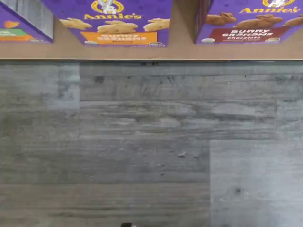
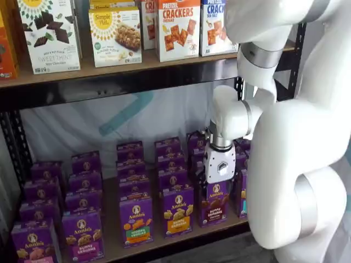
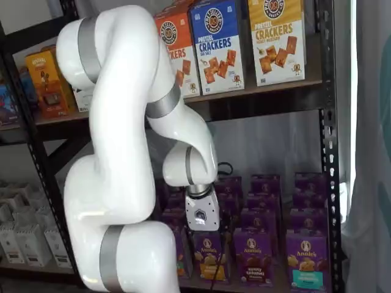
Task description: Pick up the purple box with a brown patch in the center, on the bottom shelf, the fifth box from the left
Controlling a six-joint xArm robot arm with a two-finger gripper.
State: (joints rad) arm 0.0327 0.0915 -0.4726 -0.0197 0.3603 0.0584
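Observation:
The purple box point(image 2: 214, 207) with a dark brown snack picture stands in the front row of the bottom shelf point(image 2: 164, 245). It also shows in a shelf view point(image 3: 253, 256) and in the wrist view point(image 1: 246, 23), where its band reads "bunny grahams". My gripper point(image 2: 219, 182) hangs in front of the shelf, its white body just above and in front of the yellow-banded box beside this one. It also shows in a shelf view point(image 3: 204, 229). Its fingers do not show plainly, so I cannot tell whether they are open or shut. It holds nothing that I can see.
A purple carton with a yellow band point(image 2: 177, 211) stands beside the purple box, a teal-banded one point(image 2: 242, 198) on its other side. More purple cartons fill the rows behind. Cracker boxes point(image 2: 178, 27) stand on the higher board. A dark metal post point(image 3: 327, 152) stands at the side. Grey plank floor point(image 1: 151, 151) lies below.

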